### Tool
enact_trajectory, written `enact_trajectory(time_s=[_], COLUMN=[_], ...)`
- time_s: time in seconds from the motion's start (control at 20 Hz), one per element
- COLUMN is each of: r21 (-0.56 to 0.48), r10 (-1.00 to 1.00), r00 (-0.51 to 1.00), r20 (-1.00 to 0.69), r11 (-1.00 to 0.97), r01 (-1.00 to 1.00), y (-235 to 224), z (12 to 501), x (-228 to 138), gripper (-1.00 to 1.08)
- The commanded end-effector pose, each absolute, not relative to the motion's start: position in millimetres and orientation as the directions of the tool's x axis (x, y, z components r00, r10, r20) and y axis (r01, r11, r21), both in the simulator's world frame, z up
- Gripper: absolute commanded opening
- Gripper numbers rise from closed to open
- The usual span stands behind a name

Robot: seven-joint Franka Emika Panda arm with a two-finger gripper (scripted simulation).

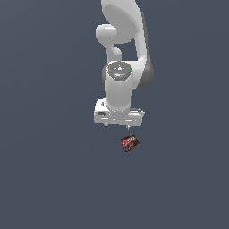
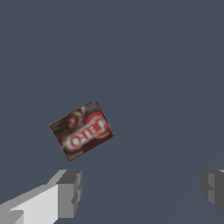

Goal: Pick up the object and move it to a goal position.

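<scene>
The object (image 1: 129, 143) is a small flat box, dark red and brown with white lettering, lying flat and turned at an angle on the grey surface. My white gripper (image 1: 117, 126) hangs just above and behind it, slightly toward the exterior view's left, not touching it. In the wrist view the object (image 2: 81, 130) lies ahead of the gripper (image 2: 142, 190), nearer one grey fingertip (image 2: 70, 192) than the other (image 2: 213, 189). The jaws stand wide apart with nothing between them.
A plain dark grey surface (image 1: 44, 179) stretches all around. The white arm (image 1: 120, 67) rises behind the gripper.
</scene>
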State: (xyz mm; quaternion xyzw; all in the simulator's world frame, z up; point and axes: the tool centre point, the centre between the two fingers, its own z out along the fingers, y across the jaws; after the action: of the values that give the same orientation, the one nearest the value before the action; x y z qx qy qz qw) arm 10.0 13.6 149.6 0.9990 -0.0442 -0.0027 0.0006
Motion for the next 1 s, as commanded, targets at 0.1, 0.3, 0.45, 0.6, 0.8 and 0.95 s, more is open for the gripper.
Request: enact_trajectory(time_s=[0.1,0.3,0.45,0.6,0.8,0.95], r21=[0.000,-0.002,-0.003,-0.003,-0.003,-0.003], r10=[-0.166,-0.256,-0.328,-0.399,-0.489,-0.553], r00=[0.986,0.967,0.945,0.917,0.872,0.833], r20=[-0.006,-0.007,-0.008,-0.008,-0.009,-0.009], r11=[-0.986,-0.967,-0.945,-0.917,-0.873,-0.833], r01=[-0.166,-0.256,-0.328,-0.399,-0.489,-0.553], y=[18.9,25.0,29.9,34.9,41.4,46.3], z=[143.5,136.4,130.6,124.7,116.9,111.0], x=[12.1,14.4,16.2,17.9,20.0,21.5], gripper=[1.00,1.00,1.00,1.00,1.00,1.00])
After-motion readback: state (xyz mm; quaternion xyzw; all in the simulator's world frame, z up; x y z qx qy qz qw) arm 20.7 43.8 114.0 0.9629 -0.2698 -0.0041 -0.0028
